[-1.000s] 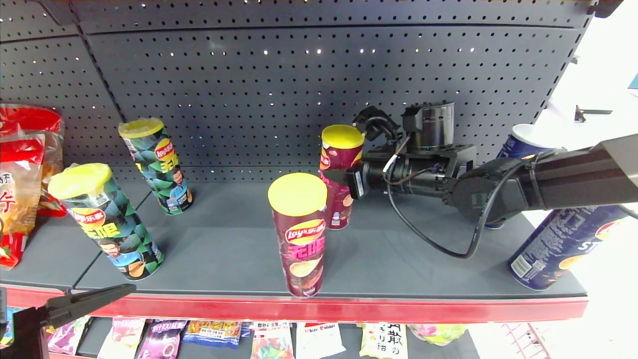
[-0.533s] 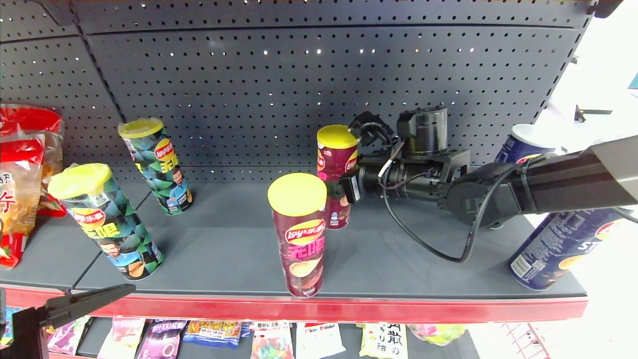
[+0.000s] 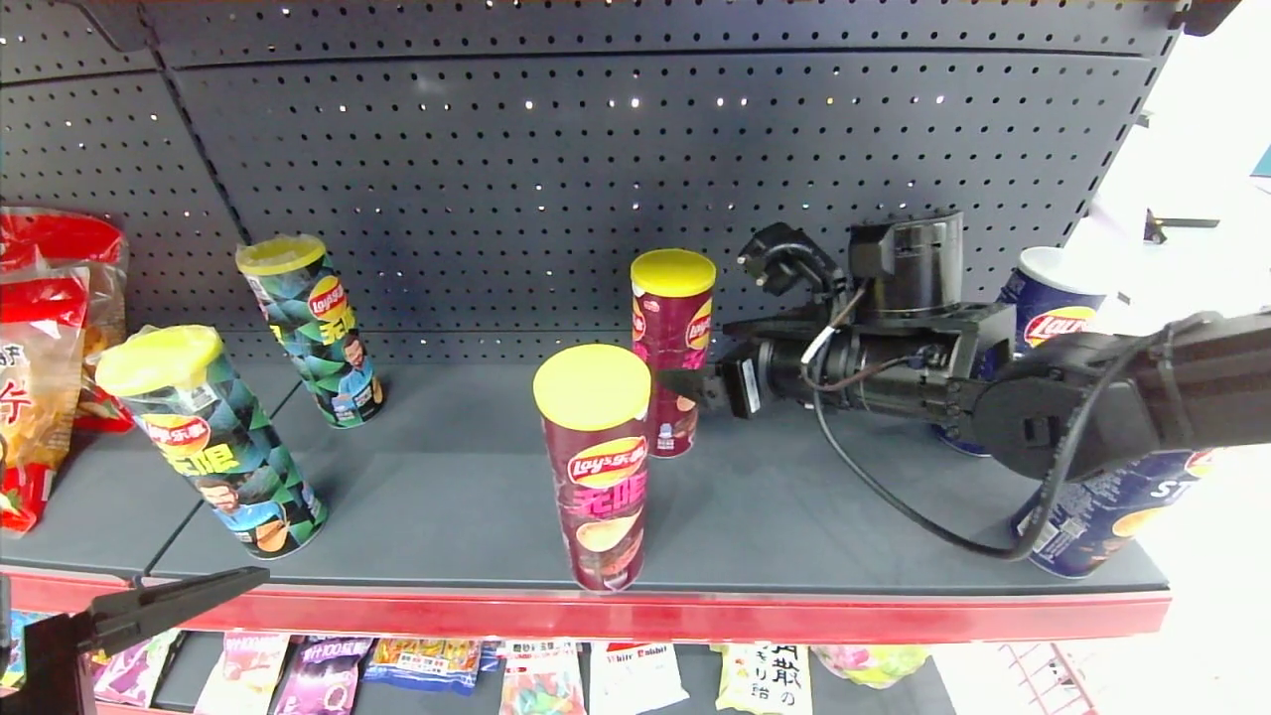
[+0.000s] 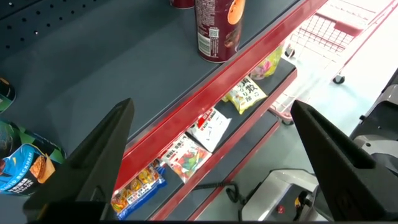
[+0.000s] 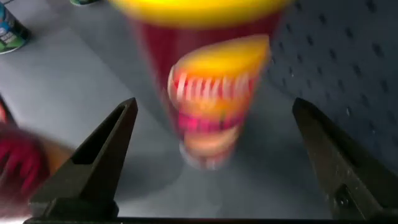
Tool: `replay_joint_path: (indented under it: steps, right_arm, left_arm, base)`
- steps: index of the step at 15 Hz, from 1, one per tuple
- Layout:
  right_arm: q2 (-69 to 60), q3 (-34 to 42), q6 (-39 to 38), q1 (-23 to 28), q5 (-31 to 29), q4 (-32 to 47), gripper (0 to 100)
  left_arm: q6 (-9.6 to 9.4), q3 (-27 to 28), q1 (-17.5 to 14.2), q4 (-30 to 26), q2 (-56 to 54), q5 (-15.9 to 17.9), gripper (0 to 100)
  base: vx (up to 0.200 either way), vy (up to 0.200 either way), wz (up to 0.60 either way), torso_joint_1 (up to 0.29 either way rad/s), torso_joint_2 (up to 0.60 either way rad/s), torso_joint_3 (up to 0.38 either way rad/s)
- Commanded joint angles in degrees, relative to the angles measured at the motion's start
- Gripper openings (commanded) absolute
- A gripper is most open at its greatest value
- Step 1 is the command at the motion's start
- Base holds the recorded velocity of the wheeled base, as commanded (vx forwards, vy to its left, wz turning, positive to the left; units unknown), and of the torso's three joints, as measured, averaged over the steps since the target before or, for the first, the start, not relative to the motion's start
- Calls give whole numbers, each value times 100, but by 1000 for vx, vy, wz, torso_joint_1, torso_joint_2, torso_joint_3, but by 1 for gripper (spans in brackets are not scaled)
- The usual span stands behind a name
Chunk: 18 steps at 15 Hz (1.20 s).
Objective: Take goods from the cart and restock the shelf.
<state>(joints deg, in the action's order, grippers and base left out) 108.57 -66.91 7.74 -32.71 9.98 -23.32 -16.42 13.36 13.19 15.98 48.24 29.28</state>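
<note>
head view – the shelf (image 3: 447,497) is a grey deck with a red front lip, and a perforated back panel (image 3: 556,179) behind. the rear maroon chip canister (image 3: 672,348) stands upright on it, at 1 o'clock from the front maroon chip canister (image 3: 596,467). the right gripper (image 3: 700,372) sits just beside the rear one at its 3 o'clock, fingers spread and grasping nothing. judged: this item is placed and let go. two green chip canisters (image 3: 310,328) stand toward 9 o'clock, two blue chip canisters (image 3: 1053,298) toward 3 o'clock, and red snack bags (image 3: 40,348) at the far 9 o'clock edge. bare deck between the groups suggests room for more.

left wrist view – the left gripper (image 4: 211,106) hangs spread wide and empty, out in front of the shelf lip. snack packets (image 4: 205,134) lie on the tier beneath. the red wire cart (image 4: 336,31) stands beyond; its contents cannot be seen, so what is left to stock cannot be told.

right wrist view – the rear canister, blurred, stands ahead of the parted fingers.
</note>
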Motion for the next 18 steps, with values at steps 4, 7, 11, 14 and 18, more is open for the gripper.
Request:
replay_joint_path:
  steps: [4,7,11,14,18]
  right_arm:
    - [-1699,1497,-194,-16,-295,-6,100]
    - [-3096,2780,-414,-166,-612,-15,100]
    - [-5056,3984,-387,-465,-717,56,100]
    - [-6032,4758,-423,-254,-744,82,100]
    - [-7834,5197,-669,1478,-1869,1462,100]
  left_arm:
    - [-1,-18,-1,1,423,-177,100]
    - [-10,-9,17,45,1012,-362,100]
    - [-1,53,184,81,1425,-318,100]
    - [7,193,456,72,1645,-309,100]
    - [-1,756,597,335,2497,-335,100]
  base:
    - [0,0,0,0,0,0]
    - [0,0,0,0,0,0]
    - [0,0,0,0,0,0]
    - [0,0,0,0,0,0]
    - [0,0,0,0,0,0]
